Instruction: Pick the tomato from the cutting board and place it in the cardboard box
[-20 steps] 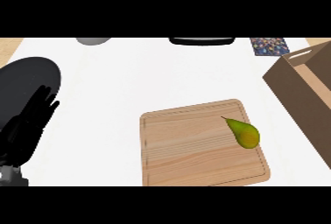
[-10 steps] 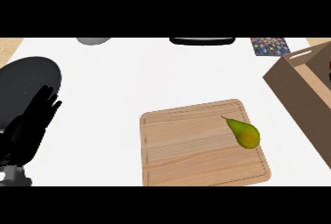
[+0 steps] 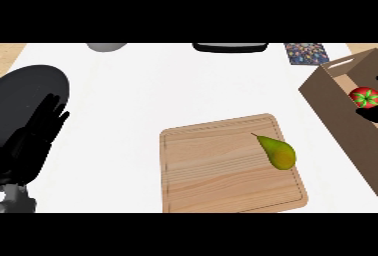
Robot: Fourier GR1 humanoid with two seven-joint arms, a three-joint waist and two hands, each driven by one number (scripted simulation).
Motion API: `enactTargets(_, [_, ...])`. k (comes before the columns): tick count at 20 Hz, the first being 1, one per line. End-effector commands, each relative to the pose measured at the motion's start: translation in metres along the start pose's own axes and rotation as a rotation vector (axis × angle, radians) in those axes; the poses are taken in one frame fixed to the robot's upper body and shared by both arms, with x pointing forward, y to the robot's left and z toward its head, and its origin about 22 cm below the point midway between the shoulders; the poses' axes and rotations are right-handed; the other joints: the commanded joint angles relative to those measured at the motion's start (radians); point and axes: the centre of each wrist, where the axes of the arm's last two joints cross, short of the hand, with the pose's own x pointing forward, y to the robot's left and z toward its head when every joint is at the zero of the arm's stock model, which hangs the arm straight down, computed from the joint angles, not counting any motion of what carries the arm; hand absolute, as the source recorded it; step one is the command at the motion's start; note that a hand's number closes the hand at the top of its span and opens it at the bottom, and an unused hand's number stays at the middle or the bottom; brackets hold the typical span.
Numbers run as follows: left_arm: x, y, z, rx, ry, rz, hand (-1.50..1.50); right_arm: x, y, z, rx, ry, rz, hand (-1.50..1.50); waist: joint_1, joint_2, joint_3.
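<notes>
Head view, nearest first: my left hand (image 3: pixel 33 145) stands at the left edge of the frame, fingers straight and upright, holding nothing, resting over a dark round shape. At lower centre lies the cutting board (image 3: pixel 221 170), with only a pear (image 3: pixel 277 153) on its right side, stem toward the upper left. The tomato (image 3: pixel 363 97) is not on the board; it shows at the right edge, over the open cardboard box (image 3: pixel 332 95). Something black sits just beneath the tomato, perhaps my right hand, though I cannot tell its fingers. I judge only the release is left, and the right arm is nearer.
</notes>
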Motion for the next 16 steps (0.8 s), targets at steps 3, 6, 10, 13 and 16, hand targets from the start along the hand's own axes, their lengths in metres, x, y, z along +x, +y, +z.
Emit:
enactTargets(3, [-0.007, -0.002, 0.004, -0.010, 0.034, -0.010, 0.00, -0.024, 0.014, 0.003, -0.044, -0.093, -0.135, -1.50, 0.000, 0.006, 0.008])
enactTargets(6, [-0.005, 0.011, 0.005, 0.023, 0.003, -0.007, 0.00, -0.019, -0.001, 0.014, -0.206, -0.069, -0.362, -1.50, -0.014, 0.002, 0.008])
enactTargets(10, [0.002, 0.010, 0.005, 0.021, 0.008, 0.001, 0.00, -0.030, -0.025, 0.018, -0.306, -0.036, -0.565, -1.50, -0.018, -0.001, 0.008])
enactTargets(13, [-0.010, 0.016, 0.009, 0.016, 0.024, -0.005, 0.00, -0.066, -0.039, 0.020, -0.346, -0.027, -0.675, -1.50, -0.021, 0.001, 0.008])
enactTargets(16, [0.006, 0.011, 0.012, 0.004, 0.007, 0.007, 0.00, -0.089, -0.036, 0.017, -0.361, 0.020, -0.724, -1.50, -0.004, 0.004, 0.008])
